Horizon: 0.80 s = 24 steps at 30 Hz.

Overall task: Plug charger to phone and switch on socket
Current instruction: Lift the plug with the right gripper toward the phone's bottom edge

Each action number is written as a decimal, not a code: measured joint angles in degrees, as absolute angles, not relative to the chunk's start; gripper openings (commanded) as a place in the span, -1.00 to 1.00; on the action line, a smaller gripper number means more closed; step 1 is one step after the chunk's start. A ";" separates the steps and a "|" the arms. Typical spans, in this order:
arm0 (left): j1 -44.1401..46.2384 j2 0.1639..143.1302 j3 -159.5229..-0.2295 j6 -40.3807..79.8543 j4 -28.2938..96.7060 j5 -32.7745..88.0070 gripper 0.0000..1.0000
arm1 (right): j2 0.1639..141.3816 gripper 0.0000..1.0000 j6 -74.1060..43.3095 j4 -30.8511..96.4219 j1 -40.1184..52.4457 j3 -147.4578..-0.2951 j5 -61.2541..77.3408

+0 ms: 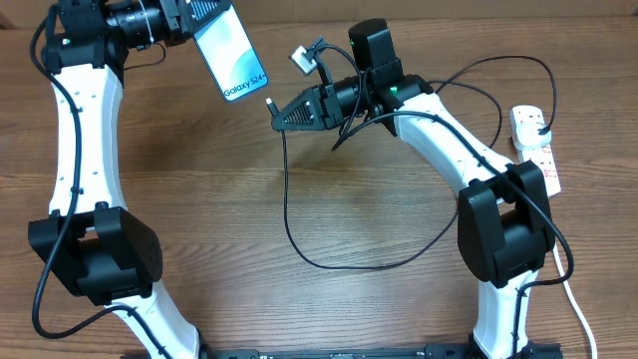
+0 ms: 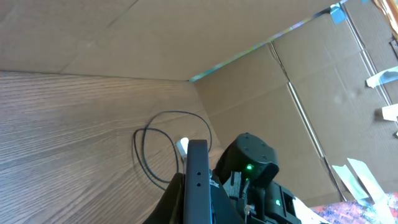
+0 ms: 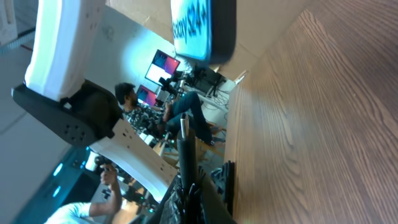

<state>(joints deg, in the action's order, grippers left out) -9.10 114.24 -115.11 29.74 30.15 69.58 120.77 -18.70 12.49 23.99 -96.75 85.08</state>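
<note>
Slim dark-edged phone point(image 1: 231, 60) with bright teal-blue screen aloft near the far edge of the brown wood-grain desk point(image 1: 199, 179), small plug tip just beside its lower end

Clamped by its upper end in the closed left tool point(image 1: 199, 28). Pinched between the closed jaws of the right tool point(image 1: 282, 113): free end of the long thin black charger point(image 1: 285, 179), tip just short of the phone's lower edge. Slack cable looped over open desk between the arms. At the right desk edge, white elongated socket point(image 1: 546, 168) with red-marked switches, well apart from both tools
</note>
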 measured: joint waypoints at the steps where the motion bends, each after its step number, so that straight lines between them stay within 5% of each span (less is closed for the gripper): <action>1: -9.08 114.24 -115.11 29.89 30.15 69.52 -0.91 | 120.77 -0.92 -22.22 10.26 23.99 -96.75 85.10; 15: -8.64 114.24 -115.11 37.08 22.68 69.12 -0.92 | 120.77 -0.92 -32.40 7.66 24.10 -96.75 85.76; 24: -5.93 114.24 -115.11 37.60 21.37 69.10 -0.92 | 120.77 -0.92 -40.95 -5.34 24.10 -96.82 86.61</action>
